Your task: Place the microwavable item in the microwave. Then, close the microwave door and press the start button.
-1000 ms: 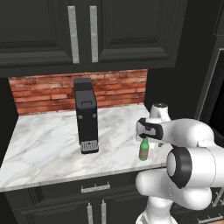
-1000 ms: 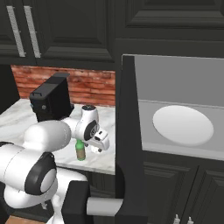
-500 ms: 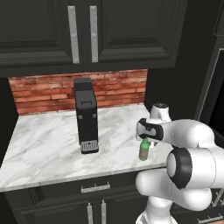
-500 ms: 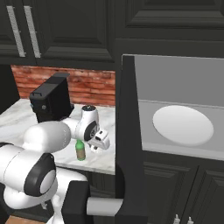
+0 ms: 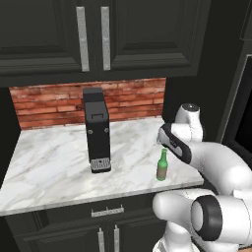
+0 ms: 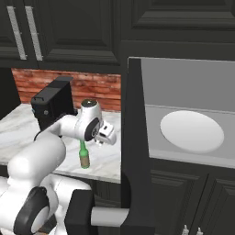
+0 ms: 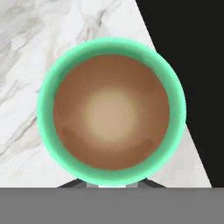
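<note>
The microwavable item, a white cup (image 7: 111, 116) with a green rim and brown liquid inside, is held above the marble counter and is seen from straight above in the hand view. My gripper (image 7: 111, 183) reaches down around it, a dark fingertip (image 7: 70, 183) showing under the rim on each side, shut on the cup. In the base views the hand (image 5: 168, 141) (image 6: 108, 135) hangs over the counter's right end and hides the cup. The microwave (image 6: 183, 92) stands open with its white turntable (image 6: 192, 131) bare. Its door (image 6: 135, 137) swings out towards me, edge-on.
A green glass bottle (image 5: 161, 166) (image 6: 84, 156) stands just left of the hand near the counter's front edge. The tall black coffee machine (image 5: 96, 129) (image 6: 53, 108) sits mid-counter before the brick wall. Black cabinets hang above the marble counter (image 5: 49, 157).
</note>
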